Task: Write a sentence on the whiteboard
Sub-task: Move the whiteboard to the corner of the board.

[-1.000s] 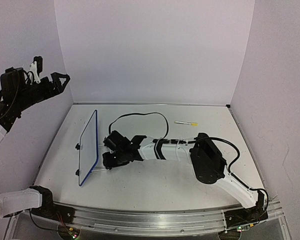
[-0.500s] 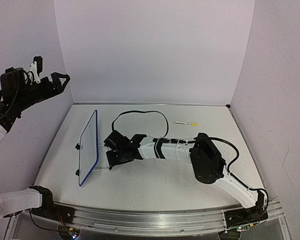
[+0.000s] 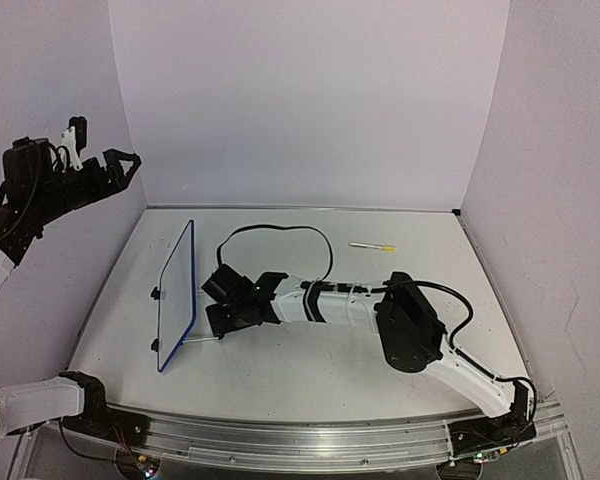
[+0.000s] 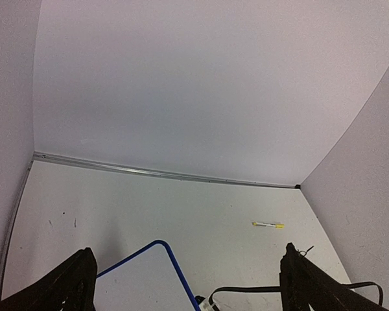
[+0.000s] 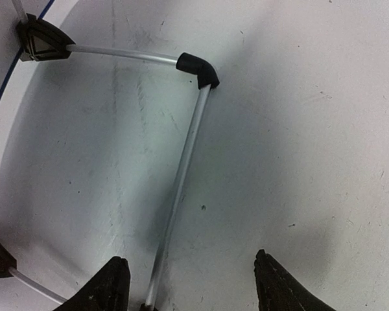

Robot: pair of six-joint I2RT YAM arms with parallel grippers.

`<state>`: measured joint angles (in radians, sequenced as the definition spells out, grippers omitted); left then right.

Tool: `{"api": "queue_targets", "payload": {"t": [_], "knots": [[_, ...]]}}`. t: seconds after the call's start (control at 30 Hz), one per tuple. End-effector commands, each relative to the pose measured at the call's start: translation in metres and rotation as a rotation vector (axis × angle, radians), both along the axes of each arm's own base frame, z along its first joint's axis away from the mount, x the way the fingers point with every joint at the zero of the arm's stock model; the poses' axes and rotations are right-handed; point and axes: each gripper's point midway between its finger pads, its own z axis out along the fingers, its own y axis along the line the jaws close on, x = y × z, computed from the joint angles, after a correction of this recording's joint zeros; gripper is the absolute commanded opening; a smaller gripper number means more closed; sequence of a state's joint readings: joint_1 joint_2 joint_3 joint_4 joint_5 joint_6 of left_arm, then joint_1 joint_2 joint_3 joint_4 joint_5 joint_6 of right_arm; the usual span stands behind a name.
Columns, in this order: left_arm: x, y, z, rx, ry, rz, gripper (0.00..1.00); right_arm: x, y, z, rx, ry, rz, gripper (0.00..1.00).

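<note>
Left of middle on worktop (image 3: 310, 370): whiteboard (image 3: 178, 292) stands upright on wire stand (image 5: 181, 168). Blue rim, seen nearly edge-on, face too steep to read any writing.

On stand side of whiteboard, close by: right arm (image 3: 340, 300) stretched low over worktop. Right jaws partly apart, gripping nothing. Stand's rod runs between fingers (image 5: 113, 285), nearer one of them, not pinched.

High up, off to left of whiteboard: left arm (image 3: 40, 190) raised, left jaws spread wide, empty.

Well apart from whiteboard, past right arm toward back wall: yellow pen (image 3: 372, 246) lying flat.
</note>
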<state>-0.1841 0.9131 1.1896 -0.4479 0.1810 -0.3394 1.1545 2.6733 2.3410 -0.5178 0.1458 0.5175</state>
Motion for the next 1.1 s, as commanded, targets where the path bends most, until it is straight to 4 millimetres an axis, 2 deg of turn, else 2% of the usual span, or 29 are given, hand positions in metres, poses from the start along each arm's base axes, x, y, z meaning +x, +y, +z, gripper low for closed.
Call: {"api": "queue_targets", "payload": {"t": [0.0, 0.17, 0.27, 0.43, 0.57, 0.67, 0.8, 0.93, 1.0, 1.07], "knots": [[-0.007, 0.004, 0.01, 0.015, -0.035, 0.012, 0.99, -0.012, -0.021, -0.041, -0.175, -0.022, 0.008, 0.66], [-0.004, 0.004, 0.008, 0.015, -0.028, 0.011, 0.99, -0.021, -0.03, -0.058, -0.251, -0.023, 0.045, 0.65], [-0.005, 0.003, 0.01, 0.013, -0.03, 0.006, 0.99, -0.02, -0.041, -0.061, -0.305, -0.044, 0.033, 0.59], [-0.008, 0.005, 0.016, 0.014, -0.047, 0.017, 0.99, -0.007, -0.079, -0.051, -0.41, -0.116, -0.034, 0.52], [-0.005, 0.005, 0.013, 0.013, -0.034, 0.019, 0.99, 0.008, -0.11, -0.045, -0.434, -0.113, -0.086, 0.47], [0.0, 0.003, 0.008, 0.01, -0.015, 0.012, 0.99, 0.018, -0.126, -0.039, -0.417, -0.108, -0.068, 0.47], [0.005, 0.001, 0.002, 0.008, 0.006, 0.005, 0.99, 0.024, -0.151, -0.045, -0.409, -0.073, -0.007, 0.5], [0.01, -0.001, -0.016, 0.001, 0.053, 0.007, 0.99, 0.027, -0.188, -0.051, -0.399, -0.025, 0.04, 0.52], [0.015, -0.004, -0.032, -0.01, 0.097, -0.001, 0.99, 0.027, -0.203, -0.053, -0.377, -0.008, 0.066, 0.53], [0.021, -0.009, -0.058, -0.022, 0.161, -0.019, 0.99, 0.024, -0.219, -0.056, -0.371, 0.005, 0.1, 0.53]]}}
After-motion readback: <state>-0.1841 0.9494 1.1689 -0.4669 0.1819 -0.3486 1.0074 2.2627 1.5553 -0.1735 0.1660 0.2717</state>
